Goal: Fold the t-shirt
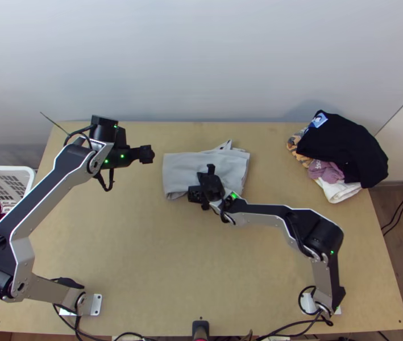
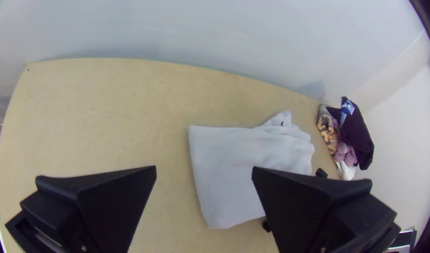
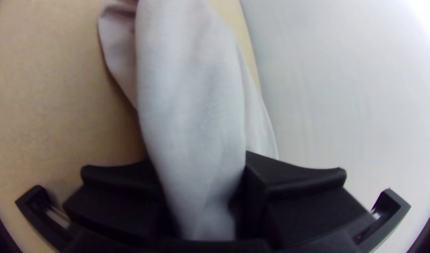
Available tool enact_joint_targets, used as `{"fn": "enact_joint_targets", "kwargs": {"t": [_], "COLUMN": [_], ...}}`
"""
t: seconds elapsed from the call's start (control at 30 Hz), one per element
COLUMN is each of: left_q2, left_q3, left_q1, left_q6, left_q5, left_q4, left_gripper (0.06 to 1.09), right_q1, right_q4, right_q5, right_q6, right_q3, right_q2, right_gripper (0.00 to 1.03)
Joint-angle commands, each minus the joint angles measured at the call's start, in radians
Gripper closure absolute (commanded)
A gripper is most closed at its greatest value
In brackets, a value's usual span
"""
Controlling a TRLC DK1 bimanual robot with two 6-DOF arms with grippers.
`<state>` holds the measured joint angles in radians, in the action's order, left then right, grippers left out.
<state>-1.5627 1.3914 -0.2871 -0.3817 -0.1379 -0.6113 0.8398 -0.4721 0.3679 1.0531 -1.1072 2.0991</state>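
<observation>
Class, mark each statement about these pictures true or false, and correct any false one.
1. Cloth of the t-shirt lies between the right gripper's fingers. True.
2. The left gripper is pinching the t-shirt. False: the left gripper is open and holds nothing.
3. A black garment lies on top of the clothes pile. True.
4. The laundry basket stands on the table. False: the laundry basket is off the table, beside it.

Pretty bright, soft light tbh, faint shadow on the wall [image 1: 201, 62] by the clothes pile [image 1: 346, 145]. Bit of glare top right in the right wrist view, and both wrist cams bend the desk [image 1: 144, 256] edge, corners going dark.
</observation>
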Motion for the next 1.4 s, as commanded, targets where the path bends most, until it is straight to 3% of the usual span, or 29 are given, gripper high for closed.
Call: {"fn": "enact_joint_targets", "kwargs": {"t": [0.0,0.13,0.8,1.03,1.37], "left_q2": [0.021,0.039,0.214,0.285,0.331], "left_q3": [-0.008,-0.017,-0.091,-0.146,-0.233], "left_q1": [0.003,0.006,0.019,0.065,0.106], "left_q6": [0.0,-0.002,-0.033,-0.022,-0.006], "left_q5": [0.0,0.0,0.023,0.026,0.027], "left_q4": [-0.007,-0.008,-0.096,-0.125,-0.125], "left_gripper": [0.1,0.1,0.1,0.1,0.1], "right_q1": [-0.015,-0.016,-0.051,-0.199,-0.544], "right_q4": [-0.023,-0.095,-0.023,0.009,0.086], "right_q5": [0.117,0.161,0.309,0.324,0.296], "right_q6": [0.01,-0.01,-0.073,-0.068,-0.073], "right_q3": [-0.06,-0.046,0.052,0.141,0.175], "right_q2": [0.084,0.032,-0.488,-0.722,-0.978], "right_gripper": [1.0,1.0,1.0,1.0,1.0]}}
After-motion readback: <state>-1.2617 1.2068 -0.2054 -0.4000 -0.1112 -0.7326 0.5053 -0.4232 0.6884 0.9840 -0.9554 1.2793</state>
